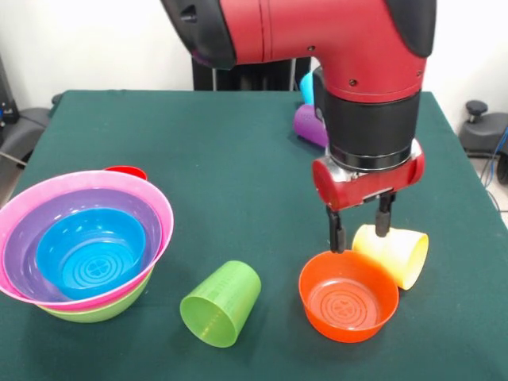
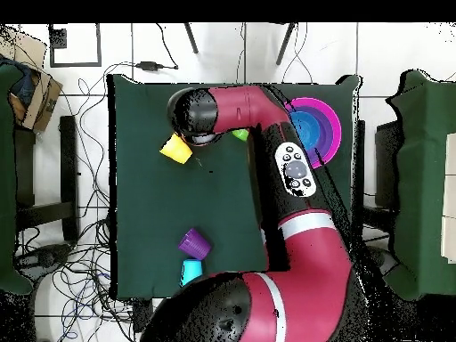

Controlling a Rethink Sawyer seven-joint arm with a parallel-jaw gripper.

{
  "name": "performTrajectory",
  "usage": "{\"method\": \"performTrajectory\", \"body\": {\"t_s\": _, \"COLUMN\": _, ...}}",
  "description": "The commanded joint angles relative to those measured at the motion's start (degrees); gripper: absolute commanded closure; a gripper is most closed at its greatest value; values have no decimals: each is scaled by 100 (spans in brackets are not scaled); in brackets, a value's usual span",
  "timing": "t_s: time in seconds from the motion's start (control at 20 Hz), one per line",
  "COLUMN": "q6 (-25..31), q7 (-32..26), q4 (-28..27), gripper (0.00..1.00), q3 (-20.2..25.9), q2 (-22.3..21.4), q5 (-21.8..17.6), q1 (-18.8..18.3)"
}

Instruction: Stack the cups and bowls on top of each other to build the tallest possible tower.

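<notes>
The tower (image 1: 83,242) stands front left: a lime green bowl (image 1: 99,309) lowest, then pink, then purple, with the small blue bowl (image 1: 91,252) inside. From above the tower (image 2: 316,125) is partly under the arm. The orange bowl (image 1: 348,295) sits upright, apart from it. The pale yellow cup (image 1: 395,252) (image 2: 175,149) and the lime green cup (image 1: 221,303) (image 2: 240,134) lie on their sides. The purple cup (image 1: 308,125) (image 2: 194,242) and the light blue cup (image 1: 305,86) (image 2: 191,271) lie behind the arm. My gripper (image 1: 361,225) is open and empty in the air above the orange bowl, next to the yellow cup.
The green table (image 1: 198,143) (image 2: 160,214) carries everything. A red rim (image 1: 125,170) shows just behind the tower. My arm (image 2: 285,169) covers the orange bowl and the gripper in the overhead view. Chairs and cables lie around the table.
</notes>
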Motion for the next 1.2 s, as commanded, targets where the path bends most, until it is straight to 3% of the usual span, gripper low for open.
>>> {"method": "performTrajectory", "body": {"t_s": 0.05, "q6": 549, "q7": 826, "q4": -234, "gripper": 0, "q3": -452, "q2": -25, "q5": 117, "q1": 87}}
{"method": "performTrajectory", "body": {"t_s": 0.4, "q6": 292, "q7": 860, "q4": -45, "gripper": 0, "q3": -607, "q2": -65, "q5": 234, "q1": 142}}
{"method": "performTrajectory", "body": {"t_s": 0.8, "q6": -156, "q7": 1493, "q4": 593, "gripper": 0, "q3": -906, "q2": -387, "q5": 394, "q1": 455}}
{"method": "performTrajectory", "body": {"t_s": 1.2, "q6": -219, "q7": 1817, "q4": 605, "gripper": 0, "q3": -1123, "q2": -412, "q5": 515, "q1": 728}}
